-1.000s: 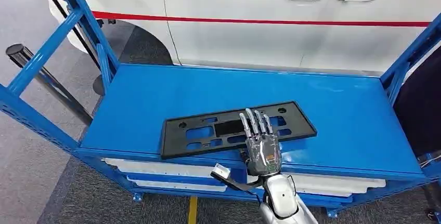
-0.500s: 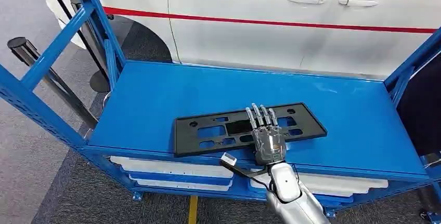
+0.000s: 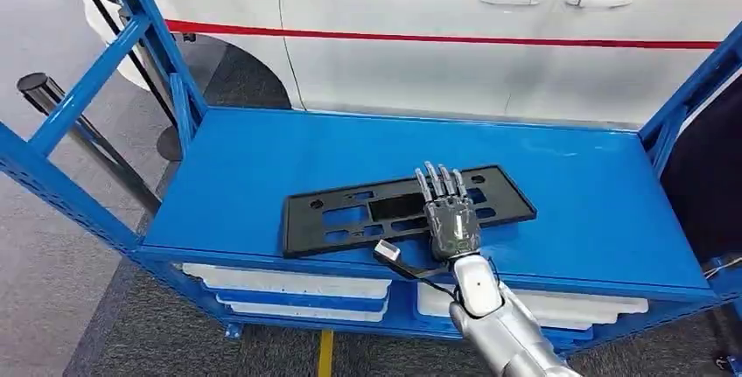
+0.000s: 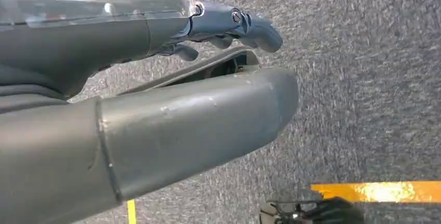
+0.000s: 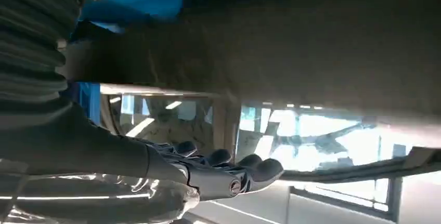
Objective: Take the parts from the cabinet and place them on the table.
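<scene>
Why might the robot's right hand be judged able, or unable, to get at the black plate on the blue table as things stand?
Probably able: the right hand already lies on the black plate, nothing between them.

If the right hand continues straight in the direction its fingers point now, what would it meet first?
The right hand lies on the black plate, pointing toward the white car. Past the plate's far edge comes bare blue table; probably the car first, though depth is unclear.
</scene>
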Controlling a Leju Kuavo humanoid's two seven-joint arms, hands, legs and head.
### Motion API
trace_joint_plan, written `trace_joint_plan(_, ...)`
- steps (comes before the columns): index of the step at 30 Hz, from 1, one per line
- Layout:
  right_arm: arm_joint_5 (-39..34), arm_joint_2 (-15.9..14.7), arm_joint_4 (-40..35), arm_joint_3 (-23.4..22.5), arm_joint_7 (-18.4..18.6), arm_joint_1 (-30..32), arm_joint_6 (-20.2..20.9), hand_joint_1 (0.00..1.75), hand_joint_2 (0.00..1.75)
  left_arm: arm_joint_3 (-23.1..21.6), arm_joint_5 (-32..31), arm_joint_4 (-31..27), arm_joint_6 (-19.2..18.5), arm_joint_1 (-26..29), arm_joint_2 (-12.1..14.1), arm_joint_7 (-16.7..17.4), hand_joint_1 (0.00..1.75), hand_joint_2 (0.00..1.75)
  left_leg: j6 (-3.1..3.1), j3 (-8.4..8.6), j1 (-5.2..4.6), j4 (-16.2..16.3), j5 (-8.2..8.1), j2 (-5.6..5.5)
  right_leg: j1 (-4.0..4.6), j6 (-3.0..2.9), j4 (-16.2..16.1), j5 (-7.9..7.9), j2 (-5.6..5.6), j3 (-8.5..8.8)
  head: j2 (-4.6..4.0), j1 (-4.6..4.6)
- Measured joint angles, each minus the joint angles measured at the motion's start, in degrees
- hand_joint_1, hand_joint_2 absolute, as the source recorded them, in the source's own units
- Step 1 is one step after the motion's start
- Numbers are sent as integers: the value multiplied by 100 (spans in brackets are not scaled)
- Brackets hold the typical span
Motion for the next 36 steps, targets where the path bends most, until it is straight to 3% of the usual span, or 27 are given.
trace_joint_plan(2, -87, -24, 48, -127, -85, -4, 0, 175, 175, 9, 0, 0, 2, -8, 0, 0, 0, 0, -47, 599, 50, -1076, 451, 4, -35, 73, 119, -40, 7, -48, 0, 0)
trace_joint_plan(3, -107, -37, 55, -186, -111, -12, -2, 175, 175, 13, 0, 0, 0, -12, -15, 2, 0, 0, -29, 654, 37, -1198, 331, -11, -18, 126, 181, -65, 15, -69, 0, -4)
trace_joint_plan(5, -109, -77, 87, -319, -148, -9, 0, 175, 175, 28, 0, 0, 0, -12, -33, 7, 0, 0, 104, 644, 21, -1202, 370, -27, 22, 208, 229, -104, 31, -97, 0, 7)
trace_joint_plan(8, -120, -122, 168, -461, -151, 10, 4, 175, 175, 39, -2, 0, -2, -9, -57, 0, 0, 0, 237, 604, 15, -1204, 434, -19, -14, 279, 249, -82, 38, -122, -2, 7)
trace_joint_plan(9, -118, -136, 183, -489, -161, 10, 4, 175, 175, 42, -2, 0, -2, -12, -57, 0, 0, 0, 267, 588, 13, -1204, 452, -12, -30, 306, 385, -220, 41, -172, 0, 9)
trace_joint_plan(10, -118, -146, 197, -509, -164, 9, 4, 175, 175, 44, -2, 0, -2, -15, -57, -2, 0, 0, 289, 565, 11, -1204, 465, -11, -34, 332, 711, -460, 44, -323, -2, 9)
trace_joint_plan(12, -118, -170, 243, -542, -164, 33, 2, 175, 175, 48, -2, 0, -2, -11, -59, -2, 0, 0, 315, 511, -12, -1202, 481, -5, -38, 362, 1636, -907, 44, -762, 0, 7)
trace_joint_plan(13, -118, -181, 262, -559, -164, 44, 0, 175, 175, 48, -2, 0, -2, -6, -63, -2, 0, 0, 319, 496, -26, -1200, 484, -6, -38, 356, 1952, -985, 44, -916, -2, 7)
trace_joint_plan(14, -118, -184, 275, -579, -164, 42, 0, 175, 175, 48, -2, 0, -2, -2, -66, 0, 0, 0, 320, 497, -40, -1200, 485, -7, -33, 338, 1992, -926, 45, -935, -2, 7)
trace_joint_plan(15, -118, -184, 284, -601, -164, 41, 0, 175, 175, 48, -4, 0, -4, -2, -68, -2, 0, 0, 320, 507, -60, -1200, 484, -11, -19, 302, 1778, -748, 47, -833, -2, 9)
trace_joint_plan(17, -118, -186, 302, -629, -164, 21, 0, 175, 175, 50, -4, 0, -7, -14, -81, -2, 0, 0, 324, 546, -108, -1203, 481, -18, 51, 137, 759, -218, 58, -323, 0, 9)
trace_joint_plan(18, -118, -188, 301, -645, -166, -10, -2, 175, 175, 50, -7, 2, -9, -15, -123, -2, 0, 0, 323, 550, -81, -1208, 481, -15, 116, -10, 275, -136, 58, -113, -2, 7)
trace_joint_plan(19, -120, -194, 308, -653, -179, -11, -2, 175, 175, 50, -11, 2, -13, -32, -157, -2, 0, 0, 307, 545, -124, -1212, 479, -10, 117, -34, 268, -150, -5, -112, -2, -15)
trace_joint_plan(22, -129, -214, 323, -682, -188, -26, -2, 175, 175, 52, -11, 2, -22, -51, -155, -2, 0, 0, 216, 560, -59, -1273, 511, -8, 180, -90, 195, -112, 2, -108, -2, 4)
trace_joint_plan(23, -135, -214, 326, -692, -188, -34, -2, 175, 175, 52, -11, 2, -26, -62, -157, -2, 0, 0, 174, 605, -123, -1333, 524, -11, 131, -101, 41, -37, 3, -20, -2, 5)
trace_joint_plan(24, -144, -212, 341, -693, -194, -24, 9, 175, 175, 52, -11, 2, -35, -58, -168, -6, 0, 0, 173, 579, -100, -1232, 461, -13, 83, -39, -86, 41, -32, 61, -2, 2)
trace_joint_plan(25, -165, -212, 371, -693, -214, -25, 17, 175, 175, 52, -9, 2, -44, -73, -170, -13, 0, 0, 161, 458, -102, -1002, 274, -14, 64, -70, -146, 69, -26, 87, -2, 4)
trace_joint_plan(27, -313, -201, 385, -723, -411, -23, 13, 175, 175, 70, 0, 2, -50, -71, -173, -13, 0, 0, 89, 37, -62, -123, -164, -13, 52, -78, -134, 79, -37, 57, 0, 0)
trace_joint_plan(28, -462, -166, 360, -758, -573, -8, 15, 175, 175, 101, 2, 2, -50, -62, -173, -13, 0, 0, 54, -135, -44, 222, -270, -12, 52, -76, -113, 68, -35, 44, -2, 2)
trace_joint_plan(29, -606, -142, 314, -793, -717, 20, 20, 175, 175, 131, 7, 4, -52, -53, -175, -15, 0, 0, 30, -204, -28, 351, -249, -11, 44, -58, -88, 55, -31, 34, -2, 0)
trace_joint_plan(30, -688, -116, 262, -806, -804, 48, 26, 175, 175, 144, 7, 2, -52, -40, -179, -20, 0, 0, 1, -144, -6, 209, -100, -8, 34, -32, -54, 35, -25, 26, -2, 2)
trace_joint_plan(32, -745, -105, 177, -832, -856, 73, 39, 175, 175, 155, 7, 2, -50, -34, -179, -31, 0, 0, -66, 336, 45, -758, 427, -1, -7, 41, 72, -33, -10, -3, 0, 2)
trace_joint_plan(33, -899, -92, 131, -852, -982, 89, 39, 175, 175, 164, 11, 2, -50, -37, -179, -35, 0, 0, -85, 537, 72, -1224, 497, 7, -14, 86, 173, -82, -6, -41, -2, 2)
trace_joint_plan(34, -1276, -63, 1, -878, -1277, 139, 33, 175, 175, 186, 42, 4, -50, -39, -188, -35, 0, 0, -37, 515, 9, -1177, 434, -21, 27, 137, 233, -124, 10, -80, -2, -2)
trace_joint_plan(35, -1857, -24, -232, -896, -1749, 234, 41, 175, 175, 212, 74, 4, -48, -31, -188, -55, 0, 0, 64, 508, 33, -1167, 437, -30, 30, 157, 263, -143, 35, -104, -2, 13)
trace_joint_plan(36, -2689, 29, -574, -894, -2407, 372, 135, 175, 175, 260, 125, 4, -42, -3, -195, -68, 0, 0, 84, 485, 23, -1168, 425, -23, 41, 172, 261, -138, 50, -103, -2, 9)
